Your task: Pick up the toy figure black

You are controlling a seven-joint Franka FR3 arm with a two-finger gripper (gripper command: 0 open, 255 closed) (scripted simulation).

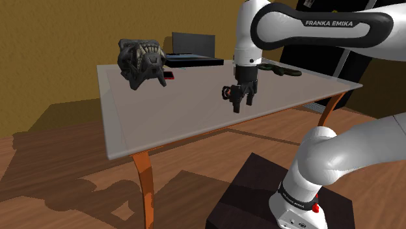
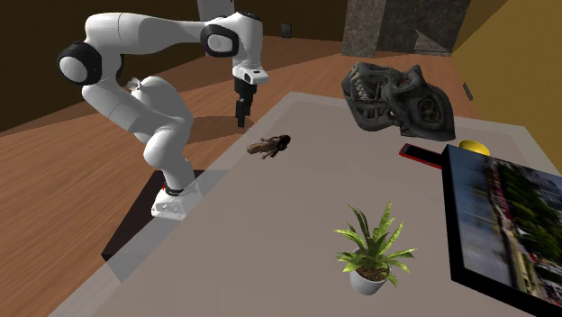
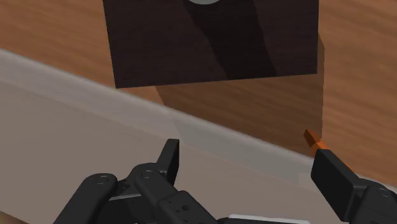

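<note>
Your gripper hangs open over the table edge, fingers apart, clasping nothing. The small dark toy figure lies on the table just beyond the gripper, not touching it.

Around the toy figure: bare tabletop on every side, left of centre in the second exterior view.
Above it: open air; the gripper hangs up and left of it, fingers apart with nothing between them.
Dark sculpted head: bulky, upper right of that frame, well apart from the figure.
Potted plant: lower centre, well apart.
Picture panel: along the right edge, with a red-edged flat device near it.
</note>
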